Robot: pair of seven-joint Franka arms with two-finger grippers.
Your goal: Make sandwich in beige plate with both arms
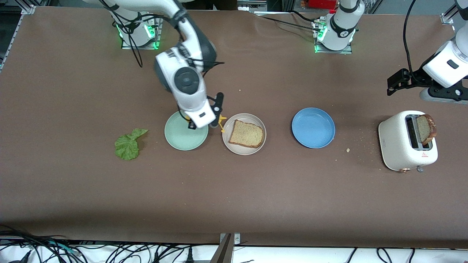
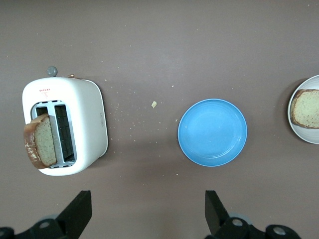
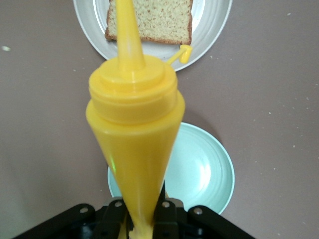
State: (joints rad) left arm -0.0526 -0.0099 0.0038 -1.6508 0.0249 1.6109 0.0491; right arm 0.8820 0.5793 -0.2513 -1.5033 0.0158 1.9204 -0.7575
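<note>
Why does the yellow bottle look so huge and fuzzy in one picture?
Right wrist view: the yellow bottle sits right by the lens in the right claw, so it looms large and soft-edged. Front view: the same bottle looks tiny; green lights glow at the arm bases.

Bright yellow squeeze bottle (image 3: 133, 134), tan speckled bread slice (image 1: 246, 134) with brown crust on beige plate (image 1: 234, 148), mint-green plate (image 1: 182, 142), blue plate (image 1: 313, 127), green lettuce leaf (image 1: 128, 145), white toaster (image 1: 398, 146), brown bench (image 1: 256, 197).
</note>
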